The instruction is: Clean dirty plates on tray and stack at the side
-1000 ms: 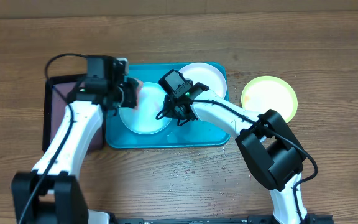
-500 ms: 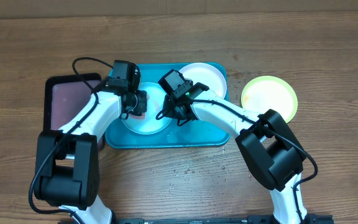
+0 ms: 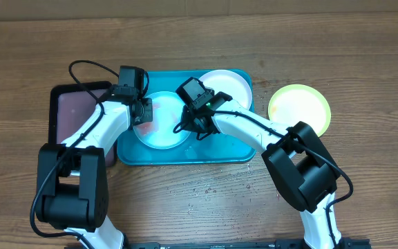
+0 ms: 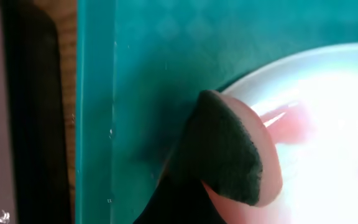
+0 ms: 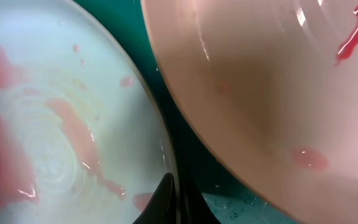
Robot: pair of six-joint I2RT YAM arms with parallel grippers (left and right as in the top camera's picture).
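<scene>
The light blue plate (image 3: 164,130) lies in the left half of the teal tray (image 3: 213,149), with pink-red smears on it. My left gripper (image 3: 144,112) is shut on a pink and dark green sponge (image 4: 229,149), which rests on the plate's left rim (image 4: 328,106). My right gripper (image 3: 189,124) is shut on the plate's right rim (image 5: 174,198). The smeared plate fills the left of the right wrist view (image 5: 55,112). The white plate (image 3: 226,86), smeared red (image 5: 260,81), sits in the tray's far right corner. The yellow-green plate (image 3: 299,109) lies on the bare table to the right.
A black-rimmed tray (image 3: 52,124) with a pinkish inside lies against the teal tray's left side; its rim shows in the left wrist view (image 4: 33,124). Water drops spot the wood table (image 3: 206,190) in front of the teal tray.
My left gripper has come down with the sponge onto the blue plate, then moved a little to the left. The right arm has not moved.
</scene>
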